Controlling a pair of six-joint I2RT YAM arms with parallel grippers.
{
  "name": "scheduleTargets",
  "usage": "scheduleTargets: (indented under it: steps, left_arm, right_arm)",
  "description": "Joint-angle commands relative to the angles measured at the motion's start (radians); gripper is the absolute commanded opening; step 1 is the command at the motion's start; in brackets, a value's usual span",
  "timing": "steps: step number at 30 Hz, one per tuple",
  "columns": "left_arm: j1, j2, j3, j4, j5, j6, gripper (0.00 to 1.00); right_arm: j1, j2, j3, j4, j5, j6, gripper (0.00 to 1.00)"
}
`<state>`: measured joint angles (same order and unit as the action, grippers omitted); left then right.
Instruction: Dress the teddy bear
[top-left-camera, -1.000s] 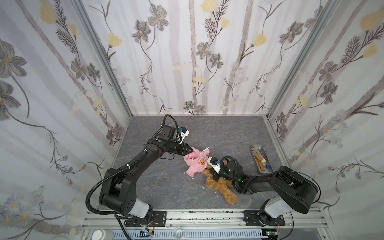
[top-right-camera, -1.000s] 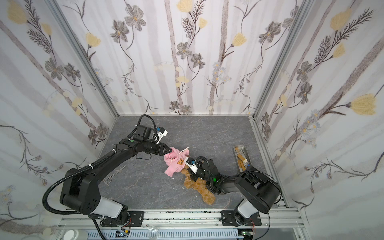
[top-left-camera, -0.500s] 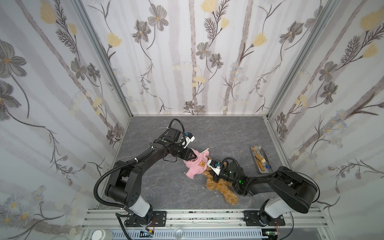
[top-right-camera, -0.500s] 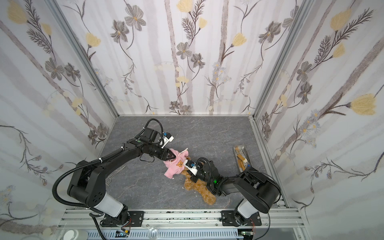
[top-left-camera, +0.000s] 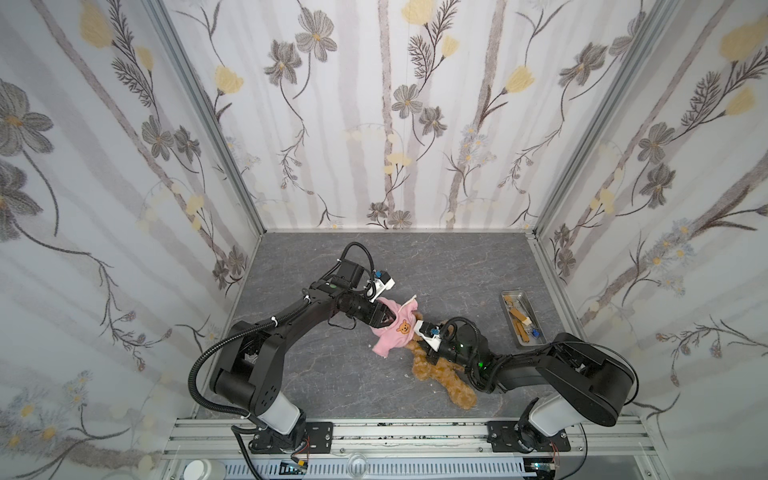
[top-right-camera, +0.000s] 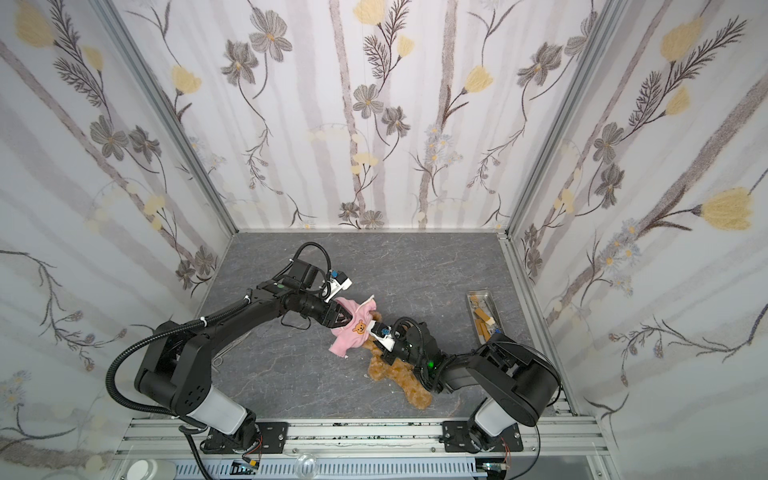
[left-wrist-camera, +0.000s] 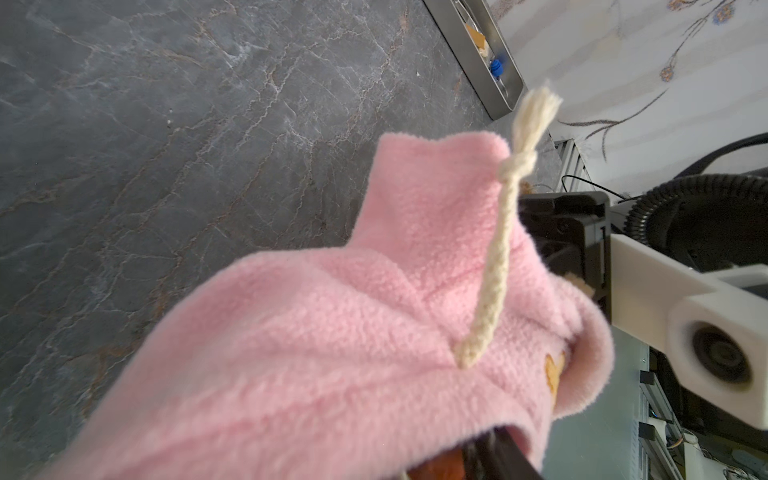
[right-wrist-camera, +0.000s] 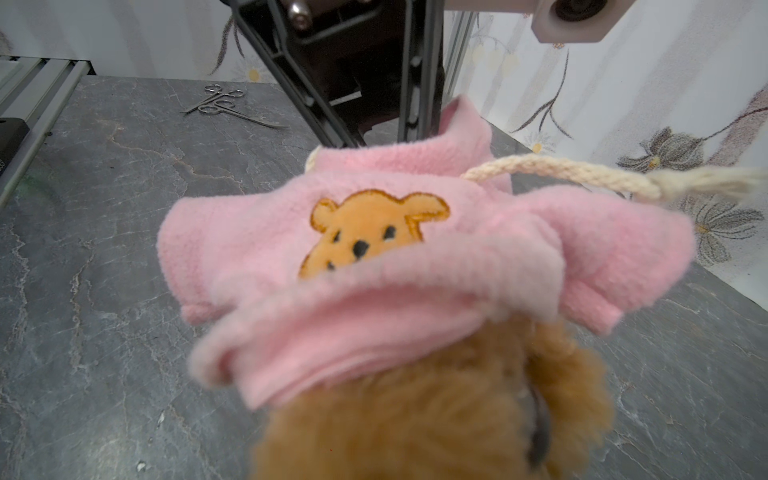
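The golden-brown teddy bear (top-left-camera: 440, 372) (top-right-camera: 399, 374) lies on the grey table, its upper part under a pink hoodie (top-left-camera: 397, 332) (top-right-camera: 353, 332). My right gripper (top-left-camera: 419, 344) (top-right-camera: 376, 347) is shut on the teddy bear (right-wrist-camera: 415, 415); fur fills the space between its jaws. The hoodie (right-wrist-camera: 374, 257), with an orange bear-face patch, sits over the bear's top end. My left gripper (top-left-camera: 386, 318) (top-right-camera: 343, 318) reaches into the hoodie (left-wrist-camera: 374, 332) from the left. Its fingers (right-wrist-camera: 415, 91) stand apart and their tips are hidden in the cloth. A cream drawstring (left-wrist-camera: 498, 249) (right-wrist-camera: 561, 172) sticks out.
A metal tray (top-left-camera: 512, 292) (top-right-camera: 478, 293) with small tools stands at the right, by the wall. Steel scissors (right-wrist-camera: 224, 104) lie on the table at the left, beyond my left arm. Flowered walls close three sides.
My left gripper has moved right and nearer, into the hoodie, and its fingers have spread wider. The right gripper has kept its hold on the bear.
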<state>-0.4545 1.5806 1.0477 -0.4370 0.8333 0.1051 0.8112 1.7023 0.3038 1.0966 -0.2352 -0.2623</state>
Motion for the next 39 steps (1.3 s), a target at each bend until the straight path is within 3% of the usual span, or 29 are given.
scheduleTargets:
  steps: [1, 15, 29, 39]
  left_arm:
    - [-0.005, -0.001, 0.011, 0.004, 0.055, 0.012, 0.52]
    - [-0.056, 0.049, 0.026, 0.032, 0.106, -0.019, 0.61]
    - [-0.098, 0.059, -0.026, 0.032, 0.121, -0.039, 0.63]
    - [-0.101, 0.054, -0.008, 0.073, 0.135, -0.098, 0.33]
  right_arm:
    - [0.002, 0.005, 0.0, 0.073, 0.006, -0.025, 0.05]
    - [0.049, 0.026, 0.008, 0.122, 0.012, -0.086, 0.06]
    - [0.05, 0.021, 0.034, 0.134, 0.045, -0.122, 0.05]
    - [0.05, 0.056, 0.04, 0.177, 0.065, -0.076, 0.08]
